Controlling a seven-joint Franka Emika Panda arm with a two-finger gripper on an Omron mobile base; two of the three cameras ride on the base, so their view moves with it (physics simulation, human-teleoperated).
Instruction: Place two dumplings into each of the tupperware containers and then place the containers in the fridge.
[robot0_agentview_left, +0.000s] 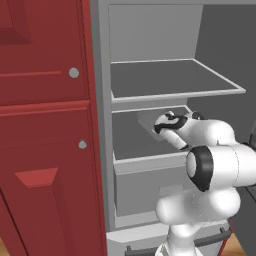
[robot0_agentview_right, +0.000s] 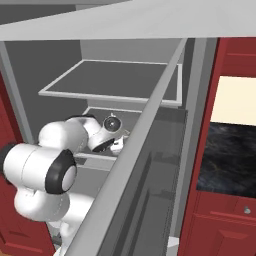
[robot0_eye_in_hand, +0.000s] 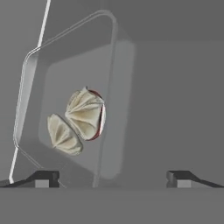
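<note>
Fridge (robot0_agentview_left: 150, 40): stands open beside the red cabinets (robot0_agentview_left: 45, 125), its grey shelves bare at the top level.
Arm: reaches from the base into the fridge, wrist bent in over the middle shelf (robot0_agentview_left: 135, 145), the level just below the top shelf (robot0_agentview_left: 170, 80).
Gripper (robot0_eye_in_hand: 113, 177): spread wide, the two dark fingertips (robot0_eye_in_hand: 43, 177) far apart at the bottom of the hand view and clasping nothing; in the left base view the hand sits at the right side of the middle shelf (robot0_agentview_left: 170, 122).
Tub (robot0_eye_in_hand: 35, 87): a white-translucent container with rounded corners, resting on the middle shelf of the fridge; in the left base view its pale rim shows just behind the hand (robot0_agentview_left: 147, 120). One fingertip lies close to its near corner; whether it touches cannot be told.
Dumplings (robot0_eye_in_hand: 85, 114): two pleated, cream-coloured pieces inside the tub, side by side, the larger one (robot0_eye_in_hand: 85, 114) toward the tub's middle, the smaller (robot0_eye_in_hand: 63, 134) next to it nearer the rim.
Door (robot0_agentview_right: 150, 150): swung open on the right of the fridge, its grey edge crossing the right base view in front of the arm.
</note>
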